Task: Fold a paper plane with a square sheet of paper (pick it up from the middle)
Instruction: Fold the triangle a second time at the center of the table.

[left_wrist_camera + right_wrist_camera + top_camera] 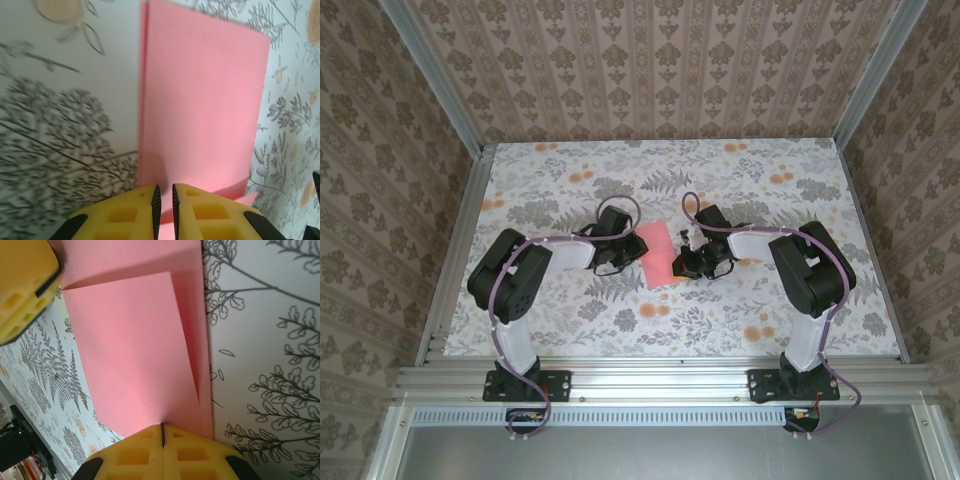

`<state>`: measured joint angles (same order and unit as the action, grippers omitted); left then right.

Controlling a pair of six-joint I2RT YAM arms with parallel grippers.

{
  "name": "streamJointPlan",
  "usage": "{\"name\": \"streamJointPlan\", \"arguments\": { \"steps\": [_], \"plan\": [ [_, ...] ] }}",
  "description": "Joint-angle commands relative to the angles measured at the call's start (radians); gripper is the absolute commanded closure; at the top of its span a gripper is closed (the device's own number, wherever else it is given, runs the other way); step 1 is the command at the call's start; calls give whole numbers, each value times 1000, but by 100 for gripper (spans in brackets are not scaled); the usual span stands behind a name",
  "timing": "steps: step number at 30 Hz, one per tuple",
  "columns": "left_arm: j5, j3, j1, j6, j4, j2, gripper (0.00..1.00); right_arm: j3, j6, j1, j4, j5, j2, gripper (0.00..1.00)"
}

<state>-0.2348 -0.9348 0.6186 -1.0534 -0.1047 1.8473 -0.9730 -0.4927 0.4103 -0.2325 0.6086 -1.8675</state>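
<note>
Folded sheet of paper (658, 252) was held between two arms.
Left gripper (164, 190) and right gripper (162, 426) each clenched an opposite edge, over the floral counter (770, 205).

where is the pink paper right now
In the top view the pink sheet of paper is at the middle of the table, between the left gripper at its left edge and the right gripper at its right edge.
</note>
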Motion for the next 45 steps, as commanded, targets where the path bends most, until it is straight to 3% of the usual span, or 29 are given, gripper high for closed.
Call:
{"name": "streamJointPlan", "arguments": {
  "steps": [1, 9, 14, 22, 38, 45],
  "plan": [
    [84, 36, -43, 44, 86, -13, 82, 39, 10, -14, -90, -76, -23, 93],
    [56, 33, -61, 72, 99, -87, 80, 34, 0, -14, -79, -65, -18, 93],
    [47, -26, 11, 102, 142, -128, 79, 27, -10, -14, -72, -55, -16, 93],
    [-32, -96, 114, 55, 58, -9, 83, 21, -16, -14, -67, -53, -12, 93],
    [35, -73, 110, 23, 90, 81, 85, -64, -51, 28, -60, 17, 48, 90],
    [38, -69, 110, 21, 91, 78, 85, -120, -81, 45, -45, 6, -23, 90]
  ]
}}
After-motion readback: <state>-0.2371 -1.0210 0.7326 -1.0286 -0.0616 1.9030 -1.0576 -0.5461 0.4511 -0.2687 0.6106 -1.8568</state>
